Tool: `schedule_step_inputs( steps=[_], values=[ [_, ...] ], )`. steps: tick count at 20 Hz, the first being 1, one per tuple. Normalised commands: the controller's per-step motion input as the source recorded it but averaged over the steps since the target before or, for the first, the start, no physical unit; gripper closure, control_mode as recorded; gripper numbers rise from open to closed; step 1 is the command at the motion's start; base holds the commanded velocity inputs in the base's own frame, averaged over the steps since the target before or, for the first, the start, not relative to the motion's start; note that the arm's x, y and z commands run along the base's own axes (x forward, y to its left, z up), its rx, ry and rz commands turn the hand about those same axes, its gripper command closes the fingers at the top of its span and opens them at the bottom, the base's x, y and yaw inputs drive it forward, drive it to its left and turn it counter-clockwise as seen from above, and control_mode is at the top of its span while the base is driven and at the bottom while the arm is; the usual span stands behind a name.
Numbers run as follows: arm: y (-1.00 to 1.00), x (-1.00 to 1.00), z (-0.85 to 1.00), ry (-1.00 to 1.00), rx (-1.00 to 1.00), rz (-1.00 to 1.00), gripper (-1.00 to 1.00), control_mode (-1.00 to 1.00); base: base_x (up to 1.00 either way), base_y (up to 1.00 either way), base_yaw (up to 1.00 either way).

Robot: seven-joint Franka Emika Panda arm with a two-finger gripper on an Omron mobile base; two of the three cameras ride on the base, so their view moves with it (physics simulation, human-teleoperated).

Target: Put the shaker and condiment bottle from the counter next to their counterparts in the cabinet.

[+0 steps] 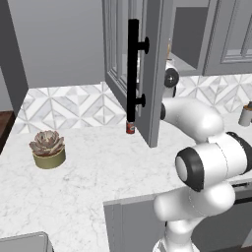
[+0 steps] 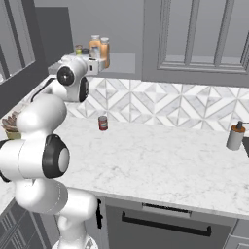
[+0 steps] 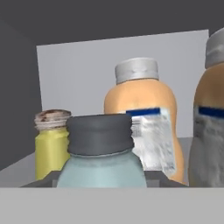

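I've got my gripper (image 2: 99, 64) up inside the cabinet (image 1: 152, 74), can't tell how wide it is, with the shaker (image 3: 101, 153) right in front of the condiment bottle (image 3: 144, 127), so I guess backing out comes next.

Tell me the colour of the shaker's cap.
Dark grey, on the teal-grey shaker; clearest in the hand view.
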Motion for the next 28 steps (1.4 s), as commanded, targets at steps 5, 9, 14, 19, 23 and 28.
schedule_step_inputs(
  steps=[5, 9, 14, 19, 23, 28],
  values=[
    [0.0, 0.03, -0.44, -0.04, 0.03, 0.0, -1.0, -1.0, 0.0, 0.0, 0.0],
    [-0.12, -0.03, 0.28, 0.0, 0.08, 0.0, -1.0, -1.0, 0.0, 0.0, 0.0],
    [-0.12, -0.47, 0.47, 0.0, 0.04, 0.0, -1.0, -1.0, 0.0, 0.0, 0.0],
    [-0.23, -0.94, 0.06, 0.04, 0.11, -0.05, -1.0, -1.0, 0.0, 0.0, 0.0],
    [-0.34, -1.0, 0.19, 0.04, 0.16, -0.09, -1.0, -1.0, 0.0, 0.0, 0.0],
    [-0.22, -1.0, 0.13, 0.12, 0.16, -0.06, -1.0, -1.0, 0.0, 0.0, 0.0]
  ],
)
